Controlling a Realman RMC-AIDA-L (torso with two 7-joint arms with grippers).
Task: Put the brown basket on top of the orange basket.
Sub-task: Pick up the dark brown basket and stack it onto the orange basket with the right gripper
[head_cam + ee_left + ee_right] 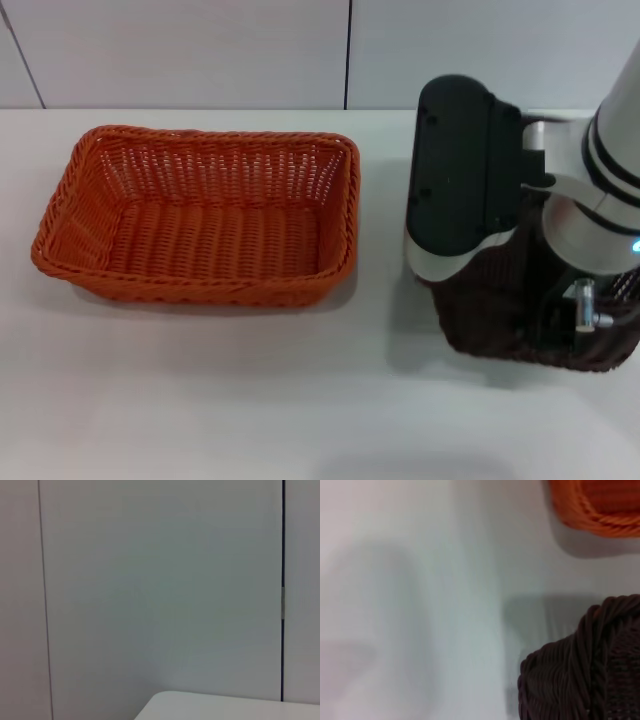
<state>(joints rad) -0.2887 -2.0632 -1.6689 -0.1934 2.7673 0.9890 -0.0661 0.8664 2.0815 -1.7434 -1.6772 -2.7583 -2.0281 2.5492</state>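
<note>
The orange basket [200,215] sits empty on the white table at the left in the head view; one corner of it shows in the right wrist view [600,505]. The brown basket [490,310] is at the right, mostly covered by my right arm. Its braided rim and a corner show in the right wrist view [580,670], with a shadow on the table beside it. My right gripper [465,190] is closed on the brown basket's rim. The basket is held. The left gripper is out of view.
The white table [300,400] runs wide in front of both baskets, with a gap between them. A pale panelled wall [200,50] stands behind the table. The left wrist view shows only that wall [160,580] and a table corner [225,707].
</note>
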